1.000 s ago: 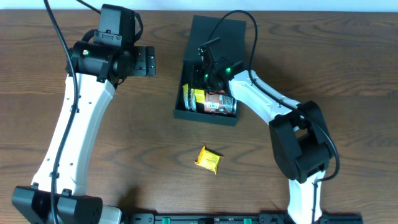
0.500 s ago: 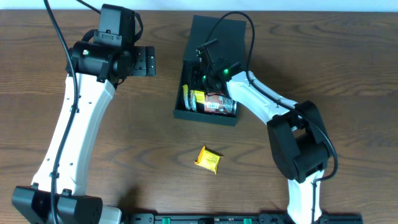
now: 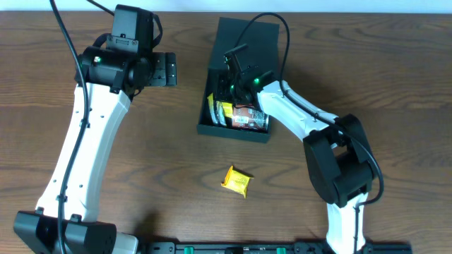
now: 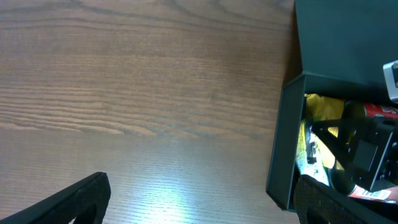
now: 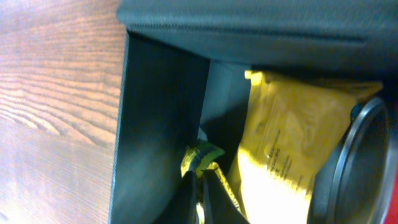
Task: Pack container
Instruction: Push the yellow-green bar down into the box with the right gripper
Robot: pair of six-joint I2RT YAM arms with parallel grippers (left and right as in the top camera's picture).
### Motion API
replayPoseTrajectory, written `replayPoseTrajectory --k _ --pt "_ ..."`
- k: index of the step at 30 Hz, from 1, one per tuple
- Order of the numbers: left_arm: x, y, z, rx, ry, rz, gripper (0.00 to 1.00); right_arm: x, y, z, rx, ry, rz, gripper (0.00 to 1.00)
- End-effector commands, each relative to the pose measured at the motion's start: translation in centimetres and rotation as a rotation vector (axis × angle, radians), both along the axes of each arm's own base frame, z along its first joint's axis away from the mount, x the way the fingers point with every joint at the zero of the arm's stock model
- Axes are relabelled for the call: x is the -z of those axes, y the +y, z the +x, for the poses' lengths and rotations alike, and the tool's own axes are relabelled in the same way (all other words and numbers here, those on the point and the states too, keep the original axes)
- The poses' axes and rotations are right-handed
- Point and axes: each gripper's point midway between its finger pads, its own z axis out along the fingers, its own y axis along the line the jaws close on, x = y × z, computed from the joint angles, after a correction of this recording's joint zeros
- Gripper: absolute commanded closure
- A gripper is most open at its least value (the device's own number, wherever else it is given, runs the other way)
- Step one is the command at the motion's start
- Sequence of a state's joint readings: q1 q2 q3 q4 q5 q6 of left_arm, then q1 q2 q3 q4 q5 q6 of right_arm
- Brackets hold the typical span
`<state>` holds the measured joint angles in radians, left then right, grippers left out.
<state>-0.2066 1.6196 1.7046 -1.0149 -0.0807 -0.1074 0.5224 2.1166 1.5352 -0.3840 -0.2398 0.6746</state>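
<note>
Standing open on the worktop [image 3: 395, 85], the container [image 3: 233, 132] is entered by the right claw [image 5: 202, 177], clenched on the edge of a small yellow packet [image 5: 200, 155] beside a can [image 5: 348, 168]. The left claw [image 3: 167, 69] is held released, fingers spread, above bare wood nearby.

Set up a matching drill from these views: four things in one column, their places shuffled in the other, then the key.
Things
1. small yellow packet
2. red-labelled metal can
3. left end effector
4. right end effector

Places
A. reaching inside the dark teal-black square container
B. lying inside the container, along its near wall
C. lying alone on the brown wooden table, outside the container
D. above bare table, beside the container

Pairs: 1-C, 2-B, 3-D, 4-A
</note>
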Motion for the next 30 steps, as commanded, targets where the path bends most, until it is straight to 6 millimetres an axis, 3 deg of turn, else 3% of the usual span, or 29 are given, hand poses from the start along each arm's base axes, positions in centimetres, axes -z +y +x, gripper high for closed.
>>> replayPoseTrajectory --k 1,30 --pt "0.5 0.1 0.1 -0.002 0.016 0.000 0.04 0.4 -0.4 0.8 0.072 -0.008 -0.023 0.98" --pt "0.6 0.1 0.0 -0.002 0.019 0.001 0.05 -1.6 -0.7 4.2 0.310 -0.067 0.085 0.97"
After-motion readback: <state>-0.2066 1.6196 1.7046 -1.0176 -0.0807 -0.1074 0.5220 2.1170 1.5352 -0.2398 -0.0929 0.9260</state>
